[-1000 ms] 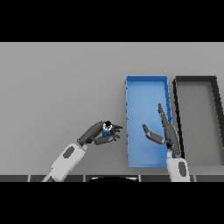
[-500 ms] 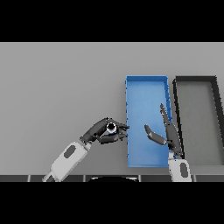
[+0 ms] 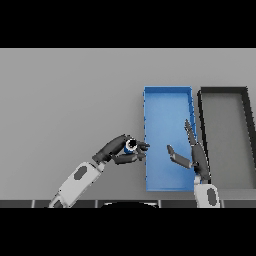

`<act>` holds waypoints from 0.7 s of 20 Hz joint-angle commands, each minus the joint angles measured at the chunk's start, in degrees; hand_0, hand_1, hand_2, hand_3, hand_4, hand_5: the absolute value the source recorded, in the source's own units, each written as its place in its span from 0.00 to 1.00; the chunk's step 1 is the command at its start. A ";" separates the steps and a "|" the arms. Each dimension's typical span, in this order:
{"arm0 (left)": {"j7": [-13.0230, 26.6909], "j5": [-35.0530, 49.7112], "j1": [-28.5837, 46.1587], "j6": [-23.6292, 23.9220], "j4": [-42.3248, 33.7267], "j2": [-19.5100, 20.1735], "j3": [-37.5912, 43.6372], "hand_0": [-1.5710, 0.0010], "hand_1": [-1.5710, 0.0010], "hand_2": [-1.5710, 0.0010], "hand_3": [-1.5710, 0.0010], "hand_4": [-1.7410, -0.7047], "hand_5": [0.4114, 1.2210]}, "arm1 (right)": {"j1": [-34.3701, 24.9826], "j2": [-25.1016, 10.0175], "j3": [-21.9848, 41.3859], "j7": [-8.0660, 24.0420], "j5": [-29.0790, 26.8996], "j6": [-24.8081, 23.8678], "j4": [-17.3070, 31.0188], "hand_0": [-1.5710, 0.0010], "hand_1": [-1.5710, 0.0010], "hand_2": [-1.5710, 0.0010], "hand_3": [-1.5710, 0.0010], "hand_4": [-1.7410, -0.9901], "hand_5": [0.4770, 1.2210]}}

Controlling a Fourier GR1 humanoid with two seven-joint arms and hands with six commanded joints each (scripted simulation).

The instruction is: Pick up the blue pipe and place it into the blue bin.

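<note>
- The small blue pipe (image 3: 131, 145) is being held in the curled fingers of the left hand (image 3: 120, 151), above the grey tabletop (image 3: 70, 100), just beside the blue rectangular bin (image 3: 167, 97).
- It should be carried over the near wall before being released.
- The right hand (image 3: 192, 155) is being held open above the bin.

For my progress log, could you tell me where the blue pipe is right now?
In the head view, the small blue pipe is held in the left robot hand, just left of the blue rectangular bin's left wall.

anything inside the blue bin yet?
No pipe in it. The blue bin shows bare floor; the open right hand hovers over it, hiding a patch. The blue pipe is in the left hand.
</note>
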 commanded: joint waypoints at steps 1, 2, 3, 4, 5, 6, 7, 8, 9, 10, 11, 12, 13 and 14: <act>-0.11 -0.03 0.21 -0.20 -0.09 0.60 0.19 0.00 0.00 0.00 0.05 0.00 1.00 | -0.28 -0.02 0.03 -0.76 -2.30 1.67 -1.24 1.00 1.00 1.00 1.00 0.73 0.20; 0.06 -0.37 0.79 -0.34 -0.19 0.64 -0.36 0.00 0.00 0.00 0.05 0.00 1.00 | -0.27 -0.78 -0.50 -1.21 -7.33 5.27 -3.02 1.00 1.00 1.00 1.00 0.73 0.18; 0.49 -0.03 0.19 -0.31 -0.02 0.19 0.00 0.00 0.00 0.00 0.05 0.00 1.00 | -1.50 -2.80 -1.33 0.71 -11.86 8.67 -4.34 1.00 1.00 1.00 1.00 0.70 0.15; -0.12 0.04 0.66 -0.44 -0.39 0.21 -0.19 0.00 0.00 0.00 0.05 0.00 1.00 | -2.36 -5.00 -1.62 2.19 -15.21 11.44 -6.30 1.00 1.00 1.00 1.00 0.68 0.13; -0.44 0.05 0.65 -0.70 -0.56 0.78 0.09 0.00 0.00 0.00 0.05 0.00 1.00 | -3.27 -6.46 -1.07 3.91 -17.99 13.78 -8.23 1.00 1.00 1.00 1.00 0.65 0.11; -0.55 0.17 0.76 -0.96 -0.75 1.09 0.18 0.00 0.00 0.00 0.05 0.00 1.00 | -4.63 -8.21 -0.58 5.87 -20.28 15.53 -10.44 1.00 1.00 1.00 1.00 0.61 0.08; 0.08 -0.22 0.19 -0.75 -0.77 0.86 0.10 0.00 0.00 0.00 0.05 0.00 1.00 | -6.26 -10.21 0.13 8.91 -21.57 17.32 -11.31 1.00 1.00 1.00 1.00 0.58 0.05; -0.02 -0.87 0.21 -0.54 0.06 0.43 -0.22 0.00 0.00 0.00 0.05 0.00 1.00 | -7.29 -11.28 1.21 11.17 -23.29 18.44 -13.54 1.00 1.00 1.00 1.00 0.57 0.03; -0.02 -0.87 -0.11 -0.65 0.63 0.23 0.00 0.00 0.00 0.00 0.05 0.00 1.00 | -9.80 -12.29 1.96 13.38 -24.29 19.20 -14.03 1.00 1.00 1.00 1.00 0.56 0.03; 0.35 -0.91 -0.43 -0.61 0.37 0.06 -0.02 0.00 0.00 0.00 0.05 0.00 1.00 | -11.50 -12.80 3.29 16.00 -25.35 20.11 -14.58 1.00 1.00 1.00 1.00 0.57 0.03; -0.70 -1.14 0.20 -0.70 0.14 0.10 -0.35 0.00 0.00 0.00 0.05 0.00 1.00 | -13.09 -12.59 4.77 18.34 -26.00 20.16 -15.36 1.00 1.00 1.00 1.00 0.58 0.03; -0.51 -1.12 -0.09 -0.64 0.17 0.21 -0.01 0.00 0.00 0.00 0.05 0.00 1.00 | -15.14 -12.84 5.81 20.43 -26.53 20.43 -15.72 1.00 1.00 1.00 1.00 0.58 0.03; 0.13 -1.09 -0.65 -0.56 0.12 0.16 0.25 0.00 0.00 0.00 0.05 0.00 1.00 | -16.92 -13.04 6.72 21.19 -26.22 21.39 -15.17 1.00 1.00 1.00 1.00 0.57 0.04; 0.53 -1.38 -0.38 -0.52 0.57 -0.13 -0.12 0.00 0.00 0.00 0.06 0.00 1.00 | -18.12 -12.93 8.13 21.38 -25.56 22.26 -15.59 1.00 1.00 1.00 1.00 0.57 0.05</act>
